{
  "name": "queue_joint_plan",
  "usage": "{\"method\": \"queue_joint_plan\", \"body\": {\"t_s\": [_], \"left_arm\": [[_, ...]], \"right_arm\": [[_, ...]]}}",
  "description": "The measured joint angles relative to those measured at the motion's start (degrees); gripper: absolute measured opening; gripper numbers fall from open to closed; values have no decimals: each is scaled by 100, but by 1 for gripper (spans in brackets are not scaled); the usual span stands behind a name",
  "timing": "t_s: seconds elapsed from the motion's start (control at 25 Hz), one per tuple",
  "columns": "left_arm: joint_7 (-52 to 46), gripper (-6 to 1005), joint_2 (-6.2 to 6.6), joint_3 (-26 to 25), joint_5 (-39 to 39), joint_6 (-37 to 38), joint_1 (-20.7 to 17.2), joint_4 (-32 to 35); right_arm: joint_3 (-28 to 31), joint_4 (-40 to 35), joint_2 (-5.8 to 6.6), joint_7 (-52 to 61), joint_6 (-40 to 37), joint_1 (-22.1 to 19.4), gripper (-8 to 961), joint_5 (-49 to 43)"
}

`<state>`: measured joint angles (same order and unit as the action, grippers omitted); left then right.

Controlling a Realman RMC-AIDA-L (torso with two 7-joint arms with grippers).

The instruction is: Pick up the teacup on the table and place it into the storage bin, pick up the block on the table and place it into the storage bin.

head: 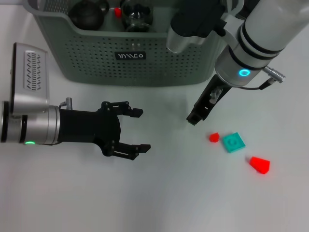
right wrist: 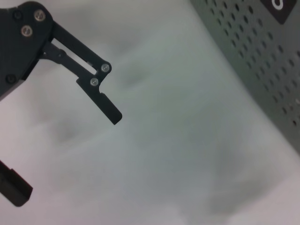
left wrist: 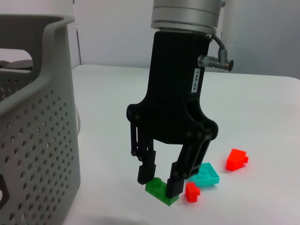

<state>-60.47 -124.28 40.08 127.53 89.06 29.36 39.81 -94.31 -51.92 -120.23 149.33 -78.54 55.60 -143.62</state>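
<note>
Two fingers of the right gripper (left wrist: 159,185) gripped a green block (left wrist: 161,191) beside red and teal pieces. Left gripper (head: 137,130) hovered spread open and empty, near the storage bin (head: 145,58).

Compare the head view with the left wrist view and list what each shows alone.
Head view only: the open left hand over the table, and a dark round item inside the storage bin. Left wrist view only: a green block gripped by the right hand. Both: the right hand, the bin's perforated wall, the teal block, the small red block and the larger red block.
</note>
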Motion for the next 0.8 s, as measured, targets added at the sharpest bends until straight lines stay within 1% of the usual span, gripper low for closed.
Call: {"method": "queue_joint_plan", "body": {"t_s": [0.16,0.28,0.4,0.52,0.6,0.68,0.72,0.8], "left_arm": [[-2,888,0,4,0,0,-1,0],[-82,888,3,11,27,-13,-1,15],[-155,889,13,-28,110,8,-2,44],[-157,889,18,-43,141,11,-9,44],[-158,889,16,-47,149,13,-10,45],[-158,889,13,-45,150,16,-10,44],[-158,889,13,-46,152,18,-9,44],[-162,889,12,-46,152,22,-8,44]], "right_arm": [[137,-47,0,-70,-46,-11,391,17],[392,-297,1,-131,-286,-53,390,43],[880,-902,1,-230,-791,-126,389,168],[1479,-1607,4,-254,-1317,-90,390,427],[2074,-2040,11,-257,-1658,68,391,713],[2761,-2254,38,-262,-1886,361,395,1028],[3074,-2303,72,-261,-1950,527,397,1157],[3478,-2247,170,-246,-1908,812,401,1212]]}}
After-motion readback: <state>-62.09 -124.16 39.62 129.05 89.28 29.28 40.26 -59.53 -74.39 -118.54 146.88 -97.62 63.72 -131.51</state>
